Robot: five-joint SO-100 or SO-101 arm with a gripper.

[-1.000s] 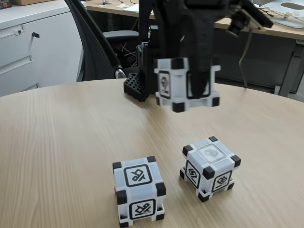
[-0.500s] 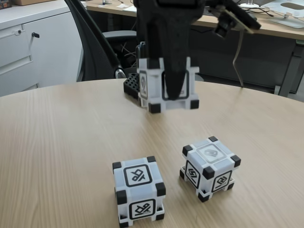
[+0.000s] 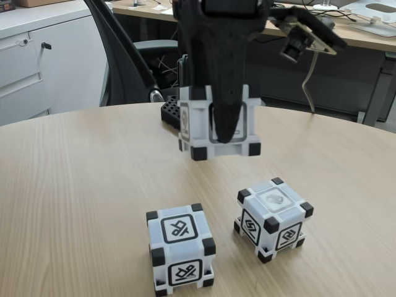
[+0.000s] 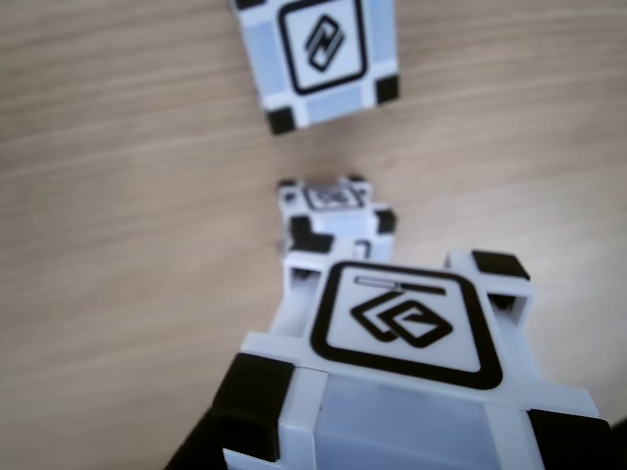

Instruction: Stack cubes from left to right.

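Fixed view: my end effector [image 3: 221,133] grips a cube [image 3: 218,120], shifted left and lower vs 1 s ago; the front-left cube [image 3: 180,249] below looks like the stack target.

Black two-finger gripper [image 3: 223,133] clamped on a white plastic cube with black corner blocks [image 3: 218,120], suspended above the round light-wood table [image 3: 74,185]. Two matching cubes on the table: front cube [image 3: 180,249], right cube [image 3: 273,218], near but apart.
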